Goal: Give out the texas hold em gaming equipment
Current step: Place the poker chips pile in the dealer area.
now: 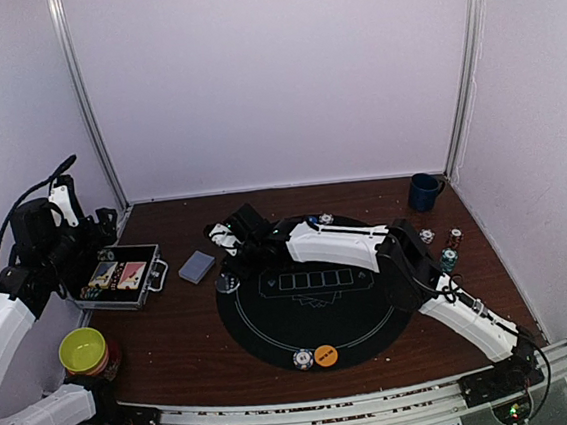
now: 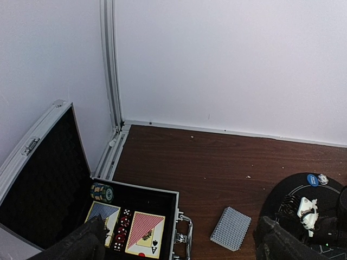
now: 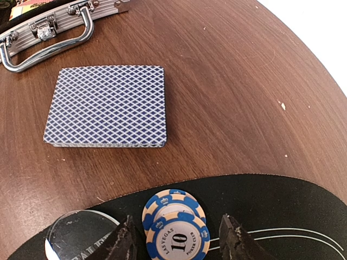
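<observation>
Currently, the right gripper [image 3: 177, 218] is straddling a blue poker chip stack [image 3: 174, 227] on the black mat [image 3: 282, 216], fingers parted and clear of it. The card deck [image 3: 105, 105] is lying beside the mat. The left gripper [image 2: 183, 225] is hovering wide open over the aluminium case [image 2: 141, 188].

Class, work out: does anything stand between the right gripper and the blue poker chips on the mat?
Nothing visible does. The blue poker chips sit directly between the open fingers of the right gripper; the clear disc lies off to one side.
</observation>
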### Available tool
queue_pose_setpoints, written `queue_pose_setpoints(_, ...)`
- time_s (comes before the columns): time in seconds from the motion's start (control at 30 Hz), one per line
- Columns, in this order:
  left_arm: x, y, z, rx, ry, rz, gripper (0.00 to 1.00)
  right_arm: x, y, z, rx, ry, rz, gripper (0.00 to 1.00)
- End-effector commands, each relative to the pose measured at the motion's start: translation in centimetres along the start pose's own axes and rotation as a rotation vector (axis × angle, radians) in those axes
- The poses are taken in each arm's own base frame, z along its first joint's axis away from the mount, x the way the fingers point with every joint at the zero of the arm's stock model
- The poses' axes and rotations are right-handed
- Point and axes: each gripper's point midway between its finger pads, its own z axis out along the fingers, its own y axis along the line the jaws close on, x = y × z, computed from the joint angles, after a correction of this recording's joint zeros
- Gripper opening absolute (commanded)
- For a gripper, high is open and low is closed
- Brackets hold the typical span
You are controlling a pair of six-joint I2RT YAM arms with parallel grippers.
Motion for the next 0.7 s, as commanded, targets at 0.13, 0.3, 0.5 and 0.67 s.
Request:
queue_pose_setpoints(0.13,-1.3,0.1,-0.3,0.001,-0.042,-0.008,0.98,-2.9,-0.4,-1.9,0.015,-0.052,-0.002,0.57)
queue_pose_setpoints(0.3,-1.3,0.2,-0.3,-0.002,-0.043,-0.008,0.98,-5.5,-1.4,-4.4,0.044,-0.092,0.009,0.61)
queue_pose_setpoints(0.5,-1.2,0.1,-0.3,0.001,-0.041,-0.007,0.98,-7.0,-3.5,-7.0,0.101,-0.099,0.029,0.72)
queue_pose_setpoints(0.67,-1.2,0.1,-0.3,0.003,-0.041,-0.01,0.98,-5.2,-5.3,-7.5,0.128,-0.041,0.044,0.82)
